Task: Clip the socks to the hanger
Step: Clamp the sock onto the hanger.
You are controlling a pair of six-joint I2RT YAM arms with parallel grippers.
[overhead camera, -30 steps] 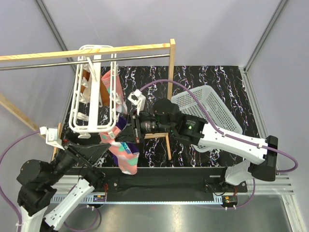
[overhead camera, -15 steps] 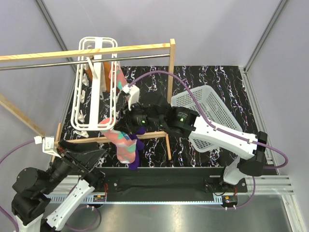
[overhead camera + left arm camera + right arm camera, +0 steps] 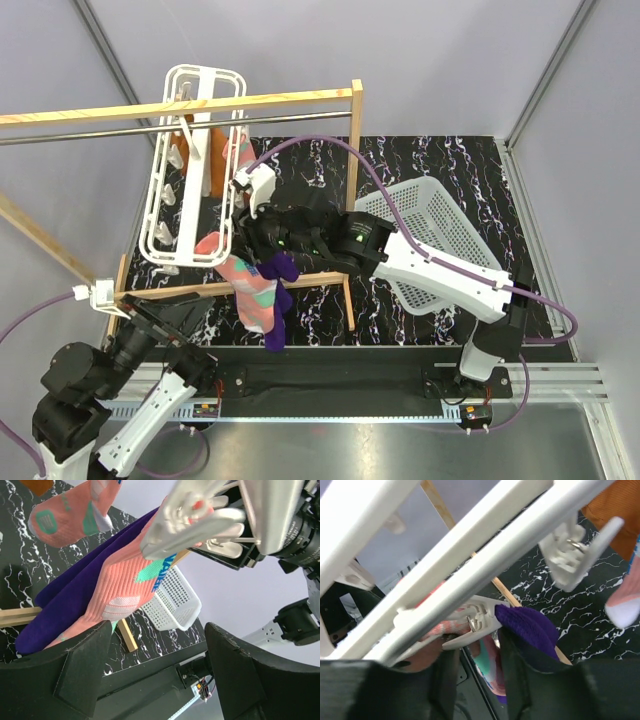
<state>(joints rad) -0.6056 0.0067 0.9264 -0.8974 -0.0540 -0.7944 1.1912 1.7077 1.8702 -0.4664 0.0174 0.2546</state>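
Right gripper (image 3: 250, 222) swung left against the hanger (image 3: 158, 215), jaws parted by a clip (image 3: 470, 624), coral sock (image 3: 252, 290) hanging from its near end beside purple sock (image 3: 283, 270), left gripper (image 3: 156, 630) jaws spread wide, empty

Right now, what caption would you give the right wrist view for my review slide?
Right claw under the white hanger as a clip pinches the purple sock beside a coral-pink sock.

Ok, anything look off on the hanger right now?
Yes: at the hanger's near end a purple sock hangs pressed against the coral sock, apparently bunched at one clip. The right wrist view shows purple fabric at that clip's mouth; whether it also grips the coral sock is unclear.
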